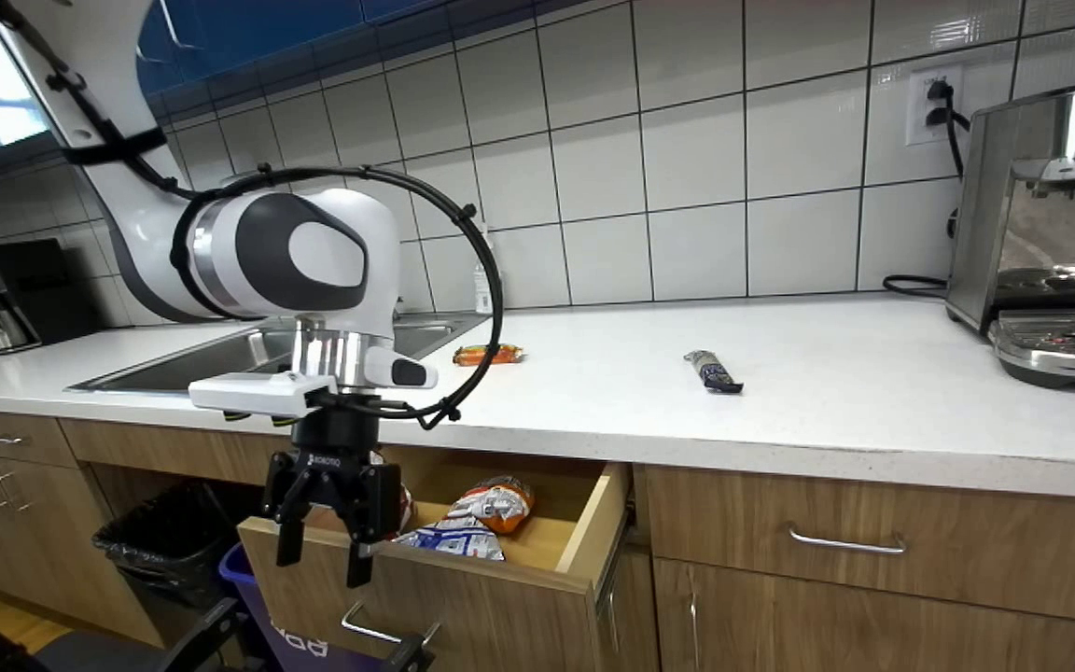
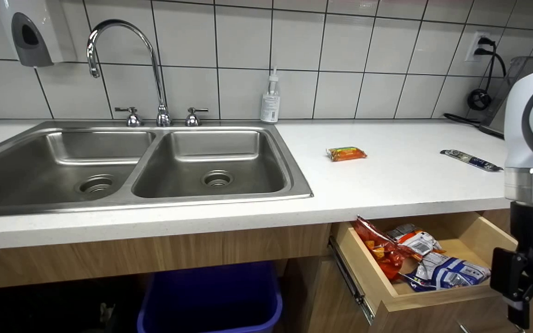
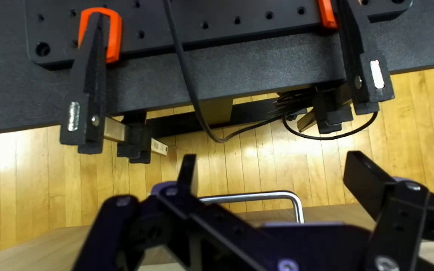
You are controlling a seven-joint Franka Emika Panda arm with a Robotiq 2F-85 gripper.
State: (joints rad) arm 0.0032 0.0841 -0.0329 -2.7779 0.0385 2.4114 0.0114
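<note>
Gripper (image 1: 324,557) blk; arm (image 1: 258,247) wht w/ dk-grey patches. Drawer (image 1: 481,602) brn woodgrain, pale tan inside. Red bag (image 2: 382,249) w/ orange bits, blue/wht banded bag (image 2: 454,273), orange/wht bag (image 1: 498,504). Counter (image 1: 836,383) wht. Sm. pkt (image 2: 347,153) orange w/ yel-green strip; slim wrapper (image 2: 472,160) navy + silver-grey. Tiles (image 1: 691,149) off-wht, dk grid lines. Sink (image 2: 142,171) steel grey. Upper cabs (image 1: 262,33) royal blue; bin (image 2: 211,289) purple-blue. Clamps (image 3: 81,98) blk w/ bright-orange tips. Floor (image 3: 32,188) yel-tan planks.

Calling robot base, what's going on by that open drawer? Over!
Jaws open, holding nothing. Drawer pulled out, snack bags inside. Handle below jaws, possibly in the way.
</note>
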